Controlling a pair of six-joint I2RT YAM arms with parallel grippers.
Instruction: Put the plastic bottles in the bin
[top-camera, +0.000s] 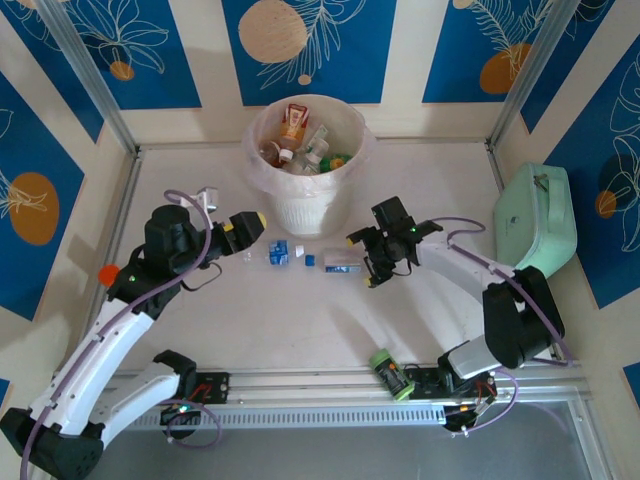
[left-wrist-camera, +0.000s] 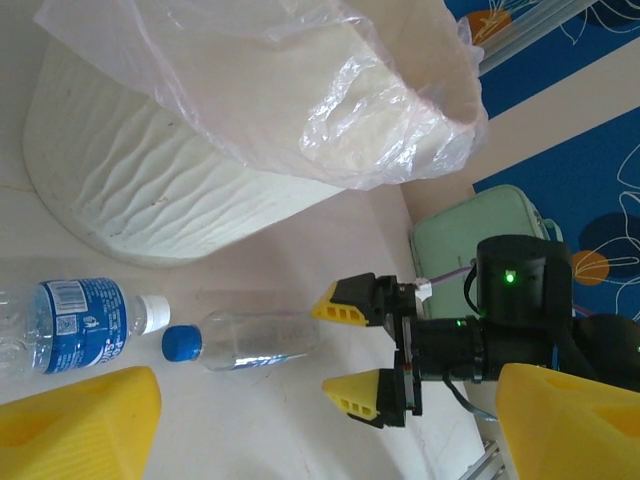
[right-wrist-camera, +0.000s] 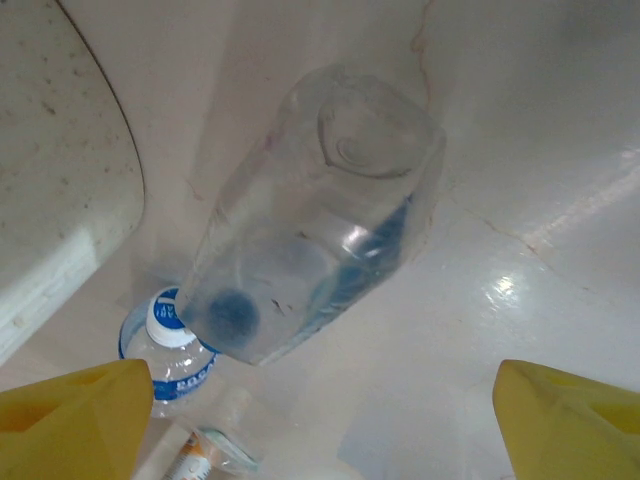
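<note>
Cream table (top-camera: 300, 320) — the bin (top-camera: 300, 205) at 12 o'clock holds plastic bottles (top-camera: 295, 135). A blue-labelled bottle (left-wrist-camera: 75, 325) and a clear bottle (left-wrist-camera: 255, 340) lie at centre between left gripper (top-camera: 255, 228), 9 o'clock, and right gripper (left-wrist-camera: 345, 350), 3 o'clock — both spread, empty.

Ribbed cream bin (top-camera: 305, 205) (bag-lined) holding bottles (top-camera: 297, 135), blue-capped bottle (top-camera: 338, 264), blue-labelled bottle (top-camera: 278, 253) lying beside

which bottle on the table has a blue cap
The clear one nearest the right pincer; the blue-labelled bottle beside it has a white cap.
</note>
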